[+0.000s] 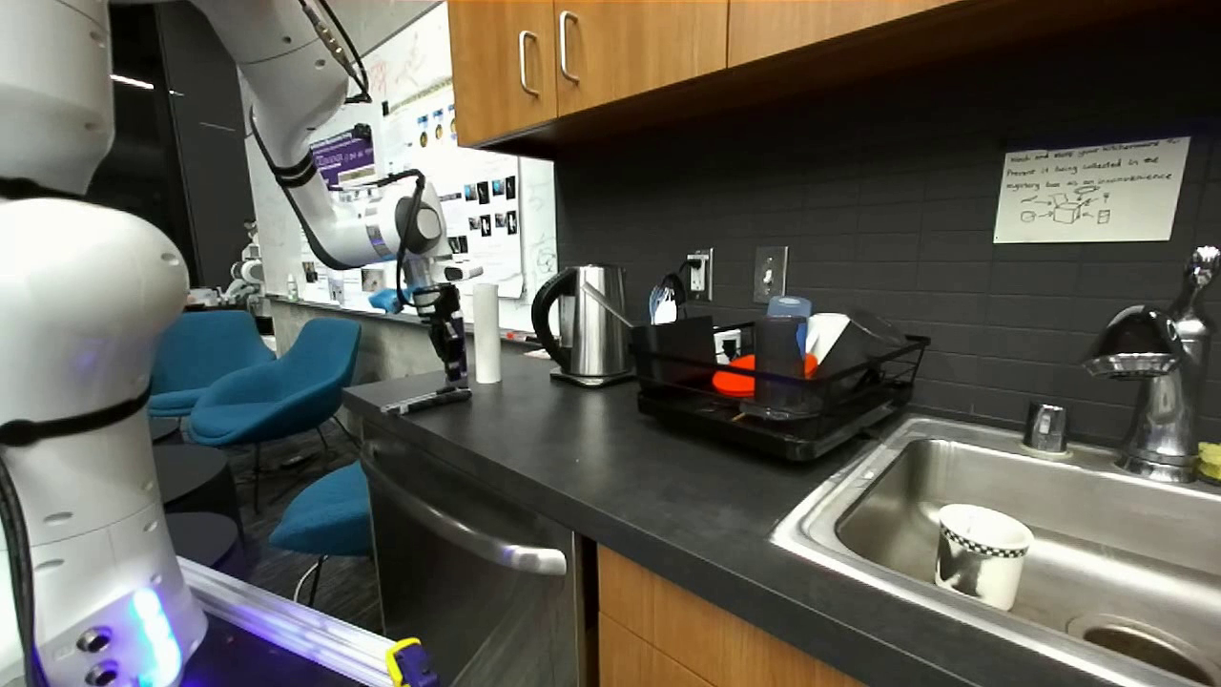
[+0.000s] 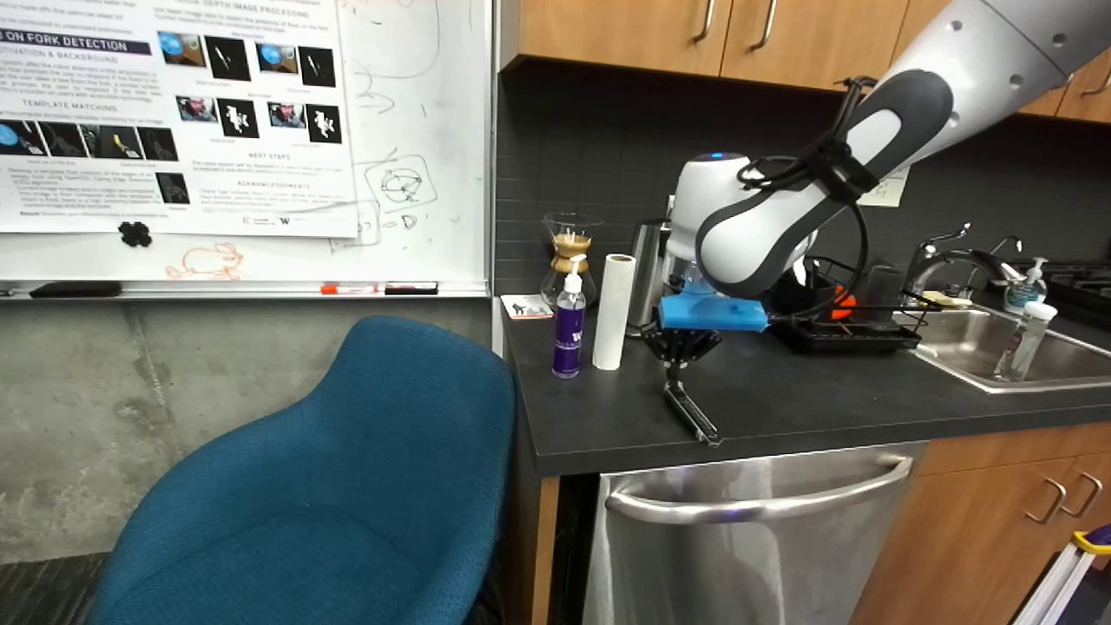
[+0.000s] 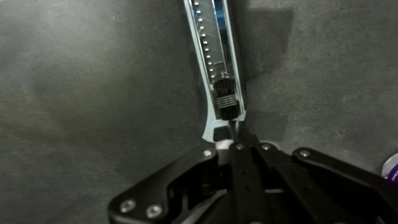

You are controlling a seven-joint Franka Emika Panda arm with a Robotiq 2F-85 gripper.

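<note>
Shows black on the gripper (image 2: 674,373), pale blue-grey and black on the knife (image 3: 220,71), purple on the bottle (image 2: 568,337) and black-and-white checks on the white cup (image 1: 992,572).

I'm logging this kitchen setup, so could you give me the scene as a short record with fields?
Gripper: looks shut, pointing down
Nearest thing: utility knife, one end partly hidden by the gripper in the wrist view; contact unclear
Surface: dark counter
Close by: white roll, purple-labelled bottle, kettle
Toward the sink: black dish rack
In the sink: white cup with checkered band
</note>
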